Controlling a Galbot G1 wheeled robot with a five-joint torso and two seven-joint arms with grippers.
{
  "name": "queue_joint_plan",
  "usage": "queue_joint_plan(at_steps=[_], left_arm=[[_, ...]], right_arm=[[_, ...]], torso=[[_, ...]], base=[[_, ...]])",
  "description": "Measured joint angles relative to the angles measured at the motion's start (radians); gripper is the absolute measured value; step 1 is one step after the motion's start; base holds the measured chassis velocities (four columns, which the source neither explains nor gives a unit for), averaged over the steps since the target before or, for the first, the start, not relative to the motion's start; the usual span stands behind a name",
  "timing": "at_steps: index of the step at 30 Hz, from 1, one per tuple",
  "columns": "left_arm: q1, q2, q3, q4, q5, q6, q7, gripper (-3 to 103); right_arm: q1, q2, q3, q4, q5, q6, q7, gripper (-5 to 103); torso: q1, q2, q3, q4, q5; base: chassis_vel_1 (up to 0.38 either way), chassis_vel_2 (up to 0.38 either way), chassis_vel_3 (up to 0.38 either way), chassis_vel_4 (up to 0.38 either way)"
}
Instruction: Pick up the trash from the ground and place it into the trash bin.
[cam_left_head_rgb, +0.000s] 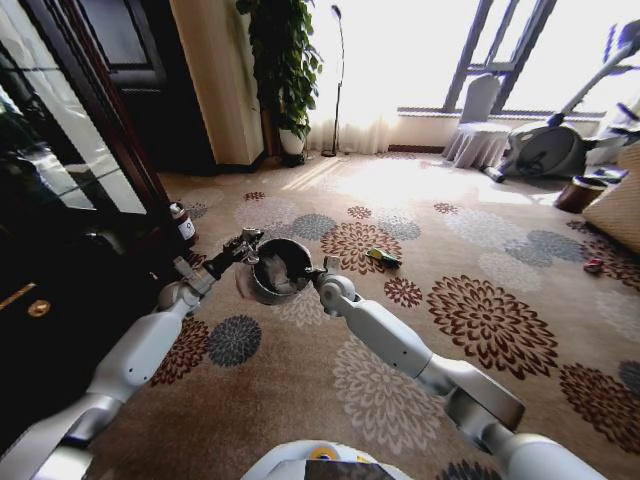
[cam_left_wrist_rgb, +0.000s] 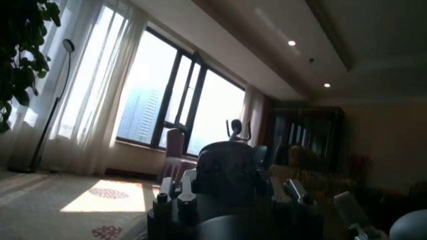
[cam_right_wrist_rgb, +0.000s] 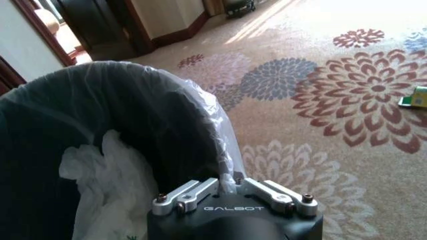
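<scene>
Reaching forward from the robot's body, both arms meet at the trash bin (cam_left_head_rgb: 277, 270), which sits on the patterned carpet (cam_left_head_rgb: 480, 380) just ahead. The right gripper (cam_left_head_rgb: 316, 272) is at the bin's rim on its right side; the right wrist view shows its jaws closed on the thin plastic liner (cam_right_wrist_rgb: 212, 114) at the rim, and a crumpled white paper wad (cam_right_wrist_rgb: 110, 170) lying inside the dark bin. From the head view that wad is only a pale patch in the bin. The left gripper (cam_left_head_rgb: 246, 243) is at the bin's left upper edge, and its jaws are half open; the left wrist view looks off across the room toward tall bright windows (cam_left_wrist_rgb: 177, 107) instead of down. Just beyond the bin on the carpet lies a green wrapper (cam_left_head_rgb: 383, 257), its corner also at the edge of the right wrist view. Farther right, near a woven basket (cam_left_head_rgb: 618, 205), a red scrap (cam_left_head_rgb: 594, 266) lies on the carpet.
</scene>
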Motion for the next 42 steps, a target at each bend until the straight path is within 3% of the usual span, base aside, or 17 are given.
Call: queue_joint_plan(at_steps=[10, 17, 20, 22, 32, 35, 36, 37, 38, 39, 42], left_arm=[[-0.037, -0.013, 0.088, 0.034, 0.049, 0.021, 0.073, 50], [-0.120, -0.041, 0.169, 0.162, 0.191, -0.013, 0.107, 47], [-0.144, -0.049, 0.189, 0.191, 0.237, -0.026, 0.114, 55], [-0.156, -0.055, 0.200, 0.205, 0.266, -0.039, 0.115, 66], [-0.161, -0.057, 0.206, 0.206, 0.287, -0.053, 0.128, 97], [-0.159, -0.049, 0.203, 0.193, 0.282, -0.054, 0.130, 100], [-0.159, -0.037, 0.188, 0.196, 0.272, -0.055, 0.121, 100], [-0.154, -0.038, 0.187, 0.184, 0.263, -0.055, 0.121, 100], [-0.154, -0.038, 0.187, 0.184, 0.263, -0.055, 0.121, 100], [-0.151, -0.036, 0.184, 0.179, 0.252, -0.055, 0.117, 100], [-0.146, -0.032, 0.179, 0.165, 0.226, -0.055, 0.112, 100]], right_arm=[[-0.015, -0.007, -0.035, 0.012, -0.014, -0.002, 0.003, 0], [-0.016, -0.061, -0.066, 0.041, -0.013, -0.004, 0.008, 0], [-0.022, -0.075, -0.073, 0.051, -0.013, -0.005, 0.009, 0], [-0.029, -0.088, -0.080, 0.060, -0.013, -0.005, 0.009, 0], [-0.044, -0.113, -0.088, 0.070, -0.018, -0.005, 0.006, 0], [-0.045, -0.113, -0.088, 0.070, -0.019, -0.004, 0.006, 0], [-0.048, -0.119, -0.087, 0.067, -0.022, -0.005, 0.010, 0], [-0.050, -0.117, -0.087, 0.067, -0.024, -0.005, 0.011, 0], [-0.050, -0.117, -0.087, 0.067, -0.024, -0.005, 0.011, 0], [-0.055, -0.119, -0.087, 0.069, -0.024, -0.005, 0.009, 0], [-0.065, -0.121, -0.076, 0.073, -0.026, -0.004, 0.010, 0]], torso=[[0.000, 0.000, 0.000, 0.0002, -0.0001], [0.000, 0.000, 0.000, -0.0001, -0.0002], [0.000, 0.000, 0.000, -0.0001, -0.0003], [0.000, 0.000, 0.000, 0.0000, 0.0000], [0.000, 0.000, 0.000, -0.0001, -0.0009], [0.000, 0.000, 0.000, 0.0000, 0.0001], [0.000, 0.000, 0.000, -0.0007, -0.0011], [0.000, 0.000, 0.000, 0.0019, 0.0011], [0.000, 0.000, 0.000, 0.0019, 0.0011], [0.000, 0.000, 0.000, 0.0002, -0.0011], [0.000, 0.000, 0.000, 0.0001, 0.0002]], base=[[0.000, 0.000, 0.000, 0.000], [0.000, 0.000, 0.000, 0.000], [0.000, 0.000, 0.000, 0.000], [0.000, 0.000, 0.000, 0.000], [0.000, 0.000, 0.000, 0.000], [0.000, 0.000, 0.000, 0.000], [0.000, 0.000, 0.000, 0.000], [0.000, 0.000, 0.000, 0.000], [0.000, 0.000, 0.000, 0.000], [0.000, 0.000, 0.000, 0.000], [0.000, 0.000, 0.000, 0.000]])
